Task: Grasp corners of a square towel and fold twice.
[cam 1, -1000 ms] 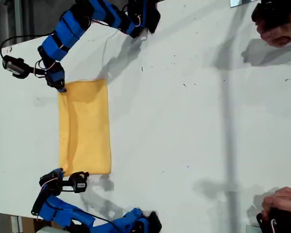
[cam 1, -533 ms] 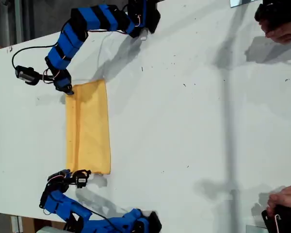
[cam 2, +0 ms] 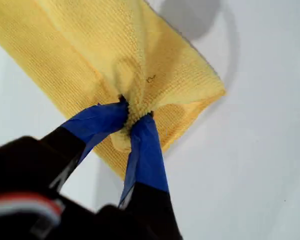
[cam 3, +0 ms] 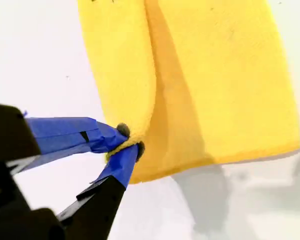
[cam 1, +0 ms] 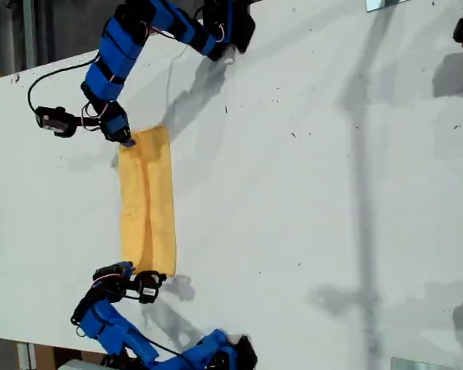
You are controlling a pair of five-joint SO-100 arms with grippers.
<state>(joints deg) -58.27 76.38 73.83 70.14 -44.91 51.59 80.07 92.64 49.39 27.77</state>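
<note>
The towel [cam 1: 147,199] is lying on the table [cam 1: 309,193] as a narrow strip, partly folded over. A corner is being pinched in each closed gripper [cam 2: 135,116] [cam 3: 130,143]. Uneven travel or a slipping pinch is risking a skewed fold.

bare table [cam 1: 309,193] open beyond towel [cam 1: 148,202], nothing blocking

Seen from overhead, the exterior view takes in part of the white desk [cam 1: 309,193], both arms at its left and the towel [cam 1: 147,202] between them. Close behind my first gripper [cam 2: 136,112], the first wrist view looks down at one towel corner; the second, behind my second gripper [cam 3: 128,137], at another. Shared by all three: towel and desk surface.
</note>
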